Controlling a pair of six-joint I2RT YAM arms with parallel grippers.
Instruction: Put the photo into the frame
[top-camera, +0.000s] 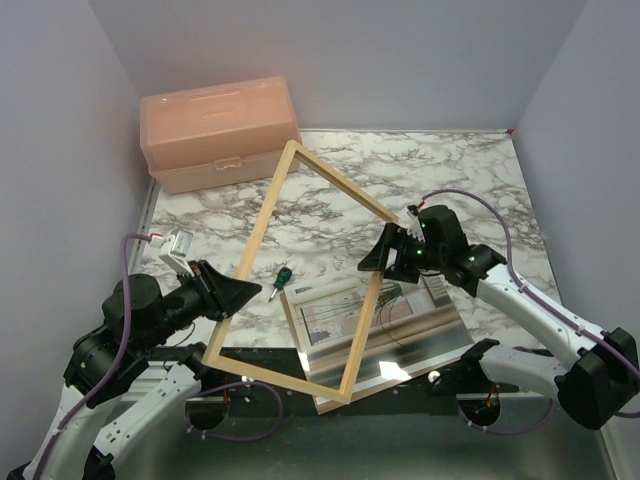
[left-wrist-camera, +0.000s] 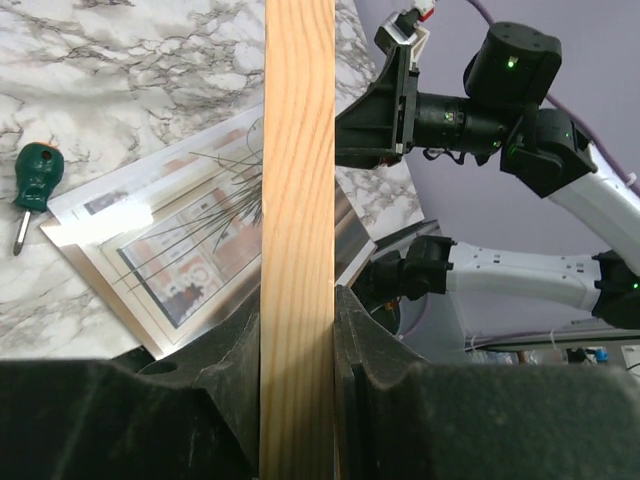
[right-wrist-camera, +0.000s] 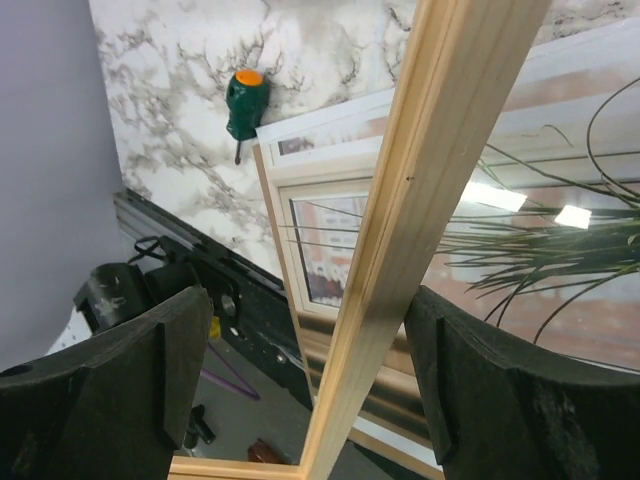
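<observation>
The light-wood frame is lifted and tilted above the table, its far corner near the toolbox. My left gripper is shut on the frame's left bar, both jaws pressed against the wood. My right gripper is open around the right bar, with a clear gap on one side. The photo lies picture side up on the table under the frame's near right part. It shows its spiky plant in the left wrist view and in the right wrist view.
A peach toolbox stands at the back left. A small green screwdriver lies on the marble just left of the photo. A shiny sheet edge sticks out at the photo's near side, close to the table's front edge.
</observation>
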